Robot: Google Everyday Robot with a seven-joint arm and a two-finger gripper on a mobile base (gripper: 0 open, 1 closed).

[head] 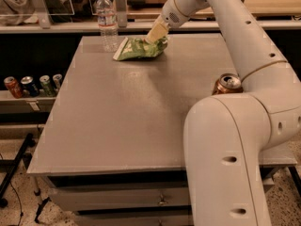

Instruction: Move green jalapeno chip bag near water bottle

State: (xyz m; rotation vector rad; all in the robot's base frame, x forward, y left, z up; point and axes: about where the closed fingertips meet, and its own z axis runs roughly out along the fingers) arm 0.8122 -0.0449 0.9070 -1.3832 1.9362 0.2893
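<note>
Camera view: gripper (156, 33) sits at the far side of the surface (122, 117), its tip meeting the upper right corner of the green jalapeno chip bag (138, 50). The tip is buried in the bag's crinkled edge, so I cannot tell whether the gripper is clamped on the bag or has let go of it. The bag spreads out down and to the left of the gripper, mostly flat on the surface, with the end at the gripper slightly raised. The water bottle (107, 22) stands upright left of the gripper, just beside the bag's far left corner; whether they touch or there is a small gap is hard to make out. The orange-brown drink can (228, 83) is well apart, nearer the camera and right of the gripper, its lower part hidden behind the robot arm (244, 140). The arm's bulk also blocks part of the surface's right side. A row of cans (33, 84) sits on a low shelf far to the left, below surface level.
</note>
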